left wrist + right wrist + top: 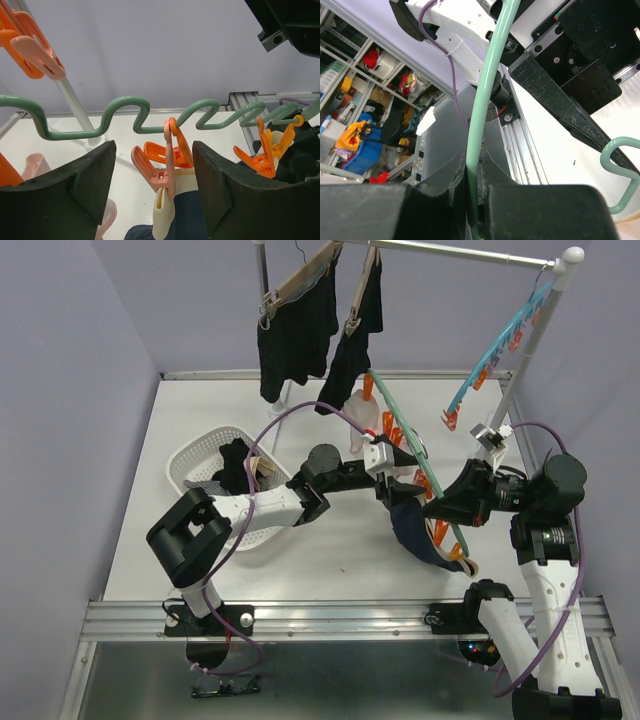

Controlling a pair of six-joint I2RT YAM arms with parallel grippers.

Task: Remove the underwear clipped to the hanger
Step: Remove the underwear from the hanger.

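A green wavy-edged clip hanger (408,440) hangs tilted over the table's middle. My right gripper (440,506) is shut on its green rim (490,90). A navy underwear (412,530) with a cream waistband (167,210) hangs from it, pinched by a pink clip (170,167). My left gripper (152,182) is open, and its two black fingers (235,195) stand either side of that clip without touching it. A white-pink piece (361,430) hangs on the hanger's far side. Two black shorts (298,332) hang from wooden hangers on the rail.
A white basket (190,462) at the left holds dark garments. A blue clip hanger (497,345) with orange clips hangs from the rail at the right. Orange clips (267,150) dangle along the green hanger. The rack's pole (520,360) stands behind the right arm.
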